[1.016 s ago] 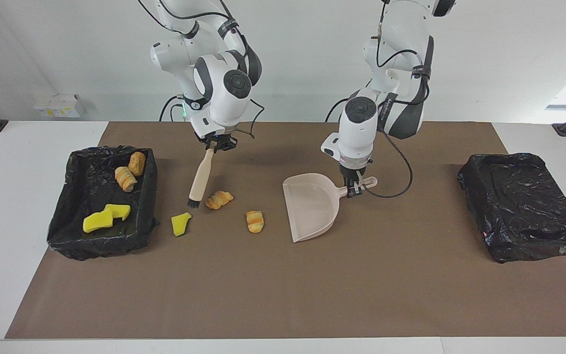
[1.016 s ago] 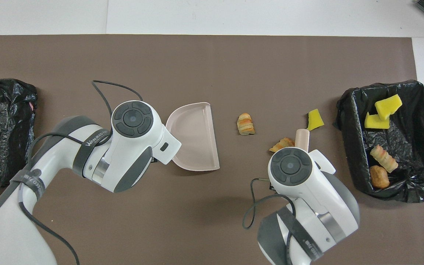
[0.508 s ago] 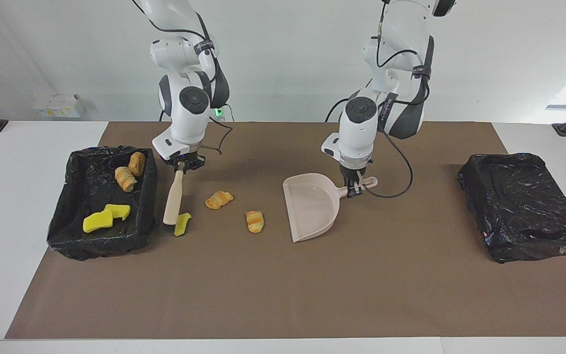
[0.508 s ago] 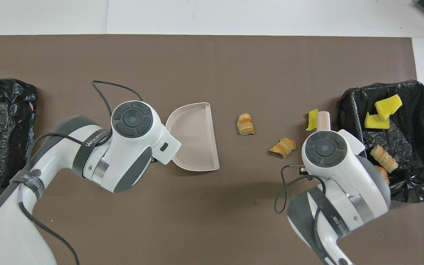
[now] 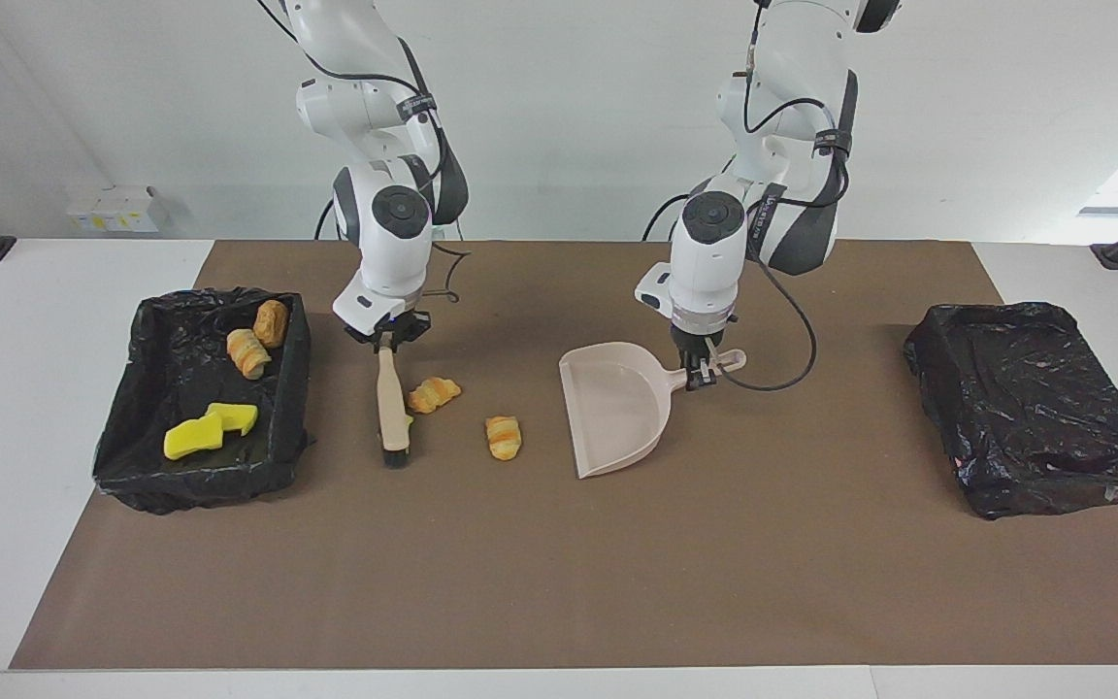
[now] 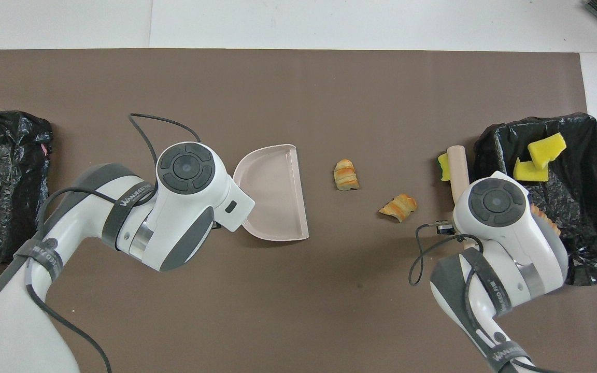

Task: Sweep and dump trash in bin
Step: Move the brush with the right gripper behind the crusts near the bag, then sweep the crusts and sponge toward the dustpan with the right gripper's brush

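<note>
The right tool (image 5: pixel 387 337) is clamped on the top of the beige brush (image 5: pixel 390 398), whose bristle end rests on the surface (image 5: pixel 559 563). In the facing view the brush hides nearly all of the yellow sponge chunk (image 6: pixel 442 166), leaving only a green sliver at its edge; the overhead view shows that chunk pressed against the brush head, between the brush and the dustpan (image 5: pixel 617 406). Taking the dustpan as landmark, two croissant pieces lie on the surface toward the right arm's end from its open mouth: one (image 5: pixel 503 437) near the mouth, the other (image 5: pixel 433 393) just beside the brush handle. The left tool (image 5: pixel 702 373) is closed on the dustpan's handle, a grip that only the facing view shows, since the wrist covers it from overhead. The pan lies flat. Well apart from the dustpan, at the right arm's end, a black-lined bin (image 5: pixel 137 388) holds two yellow sponge pieces (image 5: pixel 210 428), a croissant (image 5: pixel 247 352) and a brown lump (image 5: pixel 271 322); overhead, the right arm covers the lump. A second black-lined bin (image 5: pixel 1035 417) sits at the left arm's end.
</note>
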You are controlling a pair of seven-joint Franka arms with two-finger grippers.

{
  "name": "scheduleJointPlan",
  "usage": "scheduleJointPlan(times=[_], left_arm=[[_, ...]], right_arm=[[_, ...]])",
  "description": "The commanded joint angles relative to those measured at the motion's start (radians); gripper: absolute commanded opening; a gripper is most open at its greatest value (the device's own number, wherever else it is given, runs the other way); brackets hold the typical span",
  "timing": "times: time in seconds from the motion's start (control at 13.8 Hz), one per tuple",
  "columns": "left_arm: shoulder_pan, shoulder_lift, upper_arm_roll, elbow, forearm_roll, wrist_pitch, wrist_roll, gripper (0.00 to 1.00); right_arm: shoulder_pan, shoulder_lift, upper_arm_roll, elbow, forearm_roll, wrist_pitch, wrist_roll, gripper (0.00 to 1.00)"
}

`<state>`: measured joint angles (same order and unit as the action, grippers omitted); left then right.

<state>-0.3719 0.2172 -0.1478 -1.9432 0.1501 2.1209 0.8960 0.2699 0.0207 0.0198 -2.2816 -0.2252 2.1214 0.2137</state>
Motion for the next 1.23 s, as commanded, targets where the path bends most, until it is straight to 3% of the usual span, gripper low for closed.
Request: scheduleJointPlan(times=[0.0,0.58,0.8,1.02,1.16], left_arm=[[0.001,-0.033,0.007,-0.045,0.016,0.014,-0.014,0.00],[-0.004,-0.041,0.007,-0.059,0.016,0.019,-0.015,0.00],[-0.015,-0.079,0.008,-0.126,0.016,0.021,-0.015,0.00],[-0.015,-0.085,0.007,-0.134,0.016,0.025,-0.015,0.00],[-0.013,-0.087,0.007,-0.143,0.016,0.040,-0.015,0.00]], right_arm=[[0.029,-0.010,0.006,-0.004,0.130,-0.011,-0.048,0.00],[0.196,0.119,0.009,0.114,0.361,0.048,0.154,0.00],[0.262,0.125,0.012,0.136,0.415,0.045,0.132,0.00],[0.270,0.127,0.028,0.149,0.649,0.042,0.006,0.00],[0.278,0.128,0.028,0.206,0.690,0.008,0.006,0.00]])
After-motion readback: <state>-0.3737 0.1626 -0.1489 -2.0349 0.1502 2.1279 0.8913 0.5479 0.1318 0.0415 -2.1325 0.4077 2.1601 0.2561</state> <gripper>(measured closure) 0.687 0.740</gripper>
